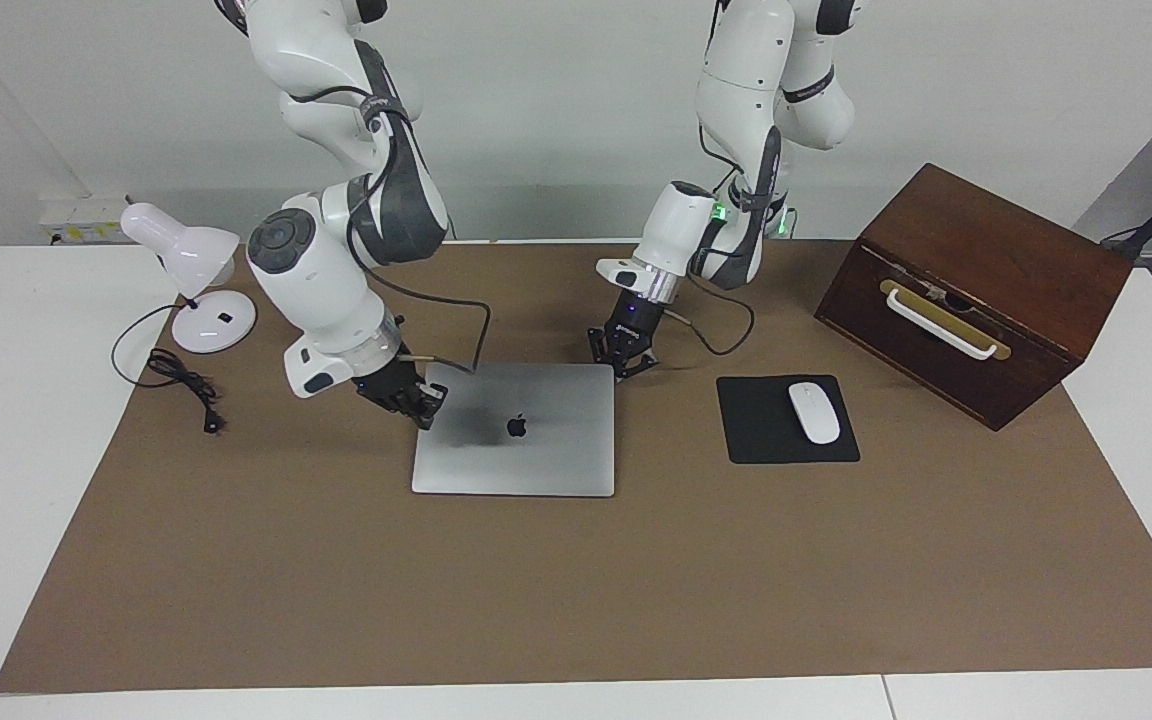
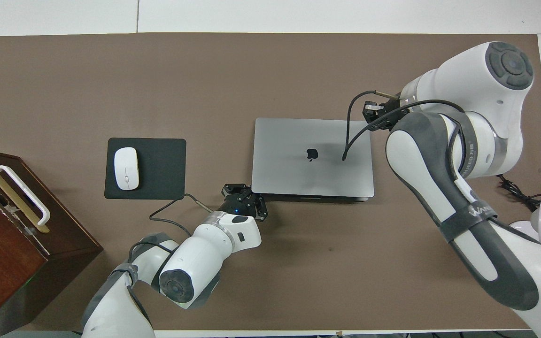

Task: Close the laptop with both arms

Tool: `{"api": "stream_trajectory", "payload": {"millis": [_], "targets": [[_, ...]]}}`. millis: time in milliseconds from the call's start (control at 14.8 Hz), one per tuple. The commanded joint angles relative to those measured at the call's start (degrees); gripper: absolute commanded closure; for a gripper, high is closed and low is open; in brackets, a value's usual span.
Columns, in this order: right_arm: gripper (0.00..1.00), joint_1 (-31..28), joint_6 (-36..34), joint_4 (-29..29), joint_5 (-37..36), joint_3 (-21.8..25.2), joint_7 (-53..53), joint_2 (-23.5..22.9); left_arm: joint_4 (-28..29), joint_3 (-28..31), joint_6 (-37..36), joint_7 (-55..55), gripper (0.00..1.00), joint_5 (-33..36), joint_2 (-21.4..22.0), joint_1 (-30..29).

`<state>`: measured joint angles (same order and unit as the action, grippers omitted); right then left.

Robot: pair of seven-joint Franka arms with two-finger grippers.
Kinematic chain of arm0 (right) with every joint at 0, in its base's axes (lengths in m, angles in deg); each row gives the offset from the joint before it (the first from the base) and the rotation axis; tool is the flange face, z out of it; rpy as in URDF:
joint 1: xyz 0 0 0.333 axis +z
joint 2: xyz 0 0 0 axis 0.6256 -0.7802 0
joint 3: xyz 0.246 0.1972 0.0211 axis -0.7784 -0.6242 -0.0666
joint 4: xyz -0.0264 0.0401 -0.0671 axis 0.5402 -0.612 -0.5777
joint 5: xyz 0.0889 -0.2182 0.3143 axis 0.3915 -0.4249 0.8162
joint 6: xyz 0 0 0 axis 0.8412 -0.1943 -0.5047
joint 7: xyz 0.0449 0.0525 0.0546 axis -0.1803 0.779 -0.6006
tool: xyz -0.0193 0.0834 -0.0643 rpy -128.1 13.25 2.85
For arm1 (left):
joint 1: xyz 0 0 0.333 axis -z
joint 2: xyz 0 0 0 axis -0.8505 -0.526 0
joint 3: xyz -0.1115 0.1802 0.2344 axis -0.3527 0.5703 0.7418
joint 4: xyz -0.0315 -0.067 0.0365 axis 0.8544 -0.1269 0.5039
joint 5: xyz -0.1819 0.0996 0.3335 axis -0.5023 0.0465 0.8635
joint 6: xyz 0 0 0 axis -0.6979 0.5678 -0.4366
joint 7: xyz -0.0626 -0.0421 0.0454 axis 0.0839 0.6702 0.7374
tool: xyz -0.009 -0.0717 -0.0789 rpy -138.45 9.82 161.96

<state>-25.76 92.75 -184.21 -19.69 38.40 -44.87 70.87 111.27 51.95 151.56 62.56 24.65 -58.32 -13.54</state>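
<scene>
The silver-grey laptop [image 1: 536,460] [image 2: 289,155] lies shut and flat on the brown mat, its dark apple logo facing up. My right gripper [image 1: 424,408] [image 2: 370,111] is shut and empty, and it hangs just above the laptop's edge toward the right arm's end of the table. My left gripper [image 1: 624,368] [image 2: 238,191] is also shut and holds nothing. It sits low beside the laptop's robot-side corner toward the left arm's end. Whether it touches the laptop I cannot tell.
A black mouse pad [image 1: 761,440] with a white mouse [image 1: 813,411] lies beside the laptop toward the left arm's end. A brown wooden box [image 1: 976,290] with a white handle stands past it. A white desk lamp [image 1: 196,280] and its cord sit at the right arm's end.
</scene>
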Motion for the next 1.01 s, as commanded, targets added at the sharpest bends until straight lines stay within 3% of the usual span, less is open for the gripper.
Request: {"api": "stream_trajectory", "payload": {"millis": [0,135,338,473,676,811,946], "targets": [[1.0,-3.81,-5.02,4.92,-3.15,-0.47,-5.93,0.29,4.24,0.89,-2.08,0.75,1.0,-0.57,-0.14,1.24],[1.0,-6.45,-10.74,9.67,-5.25,-0.47,-9.27,0.02,4.76,0.89,-2.61,1.54,1.0,-0.57,2.31,0.89],[1.0,-8.13,-14.97,10.31,-11.22,-0.47,-12.62,3.08,5.73,0.8,-5.76,1.71,1.0,-0.57,5.91,-0.07],[1.0,-9.44,-17.26,10.22,-11.94,-0.47,-14.55,5.19,6.0,0.8,-11.63,1.71,1.0,-0.57,10.12,-0.6],[0.71,-12.87,-17.26,9.08,-12.03,-0.56,-20.09,7.57,5.73,0.89,-27.43,0.93,1.0,-0.57,19.87,-2.88],[0.57,-13.67,-17.26,7.59,-11.85,-0.56,-19.66,9.33,5.03,0.97,-35.71,0.84,1.0,-0.57,24.63,-4.38],[0.52,-14.28,-17.26,5.05,-11.59,-0.56,-19.48,11.17,2.5,1.06,-44.22,0.58,1.0,-0.48,27.97,-6.13]]}}
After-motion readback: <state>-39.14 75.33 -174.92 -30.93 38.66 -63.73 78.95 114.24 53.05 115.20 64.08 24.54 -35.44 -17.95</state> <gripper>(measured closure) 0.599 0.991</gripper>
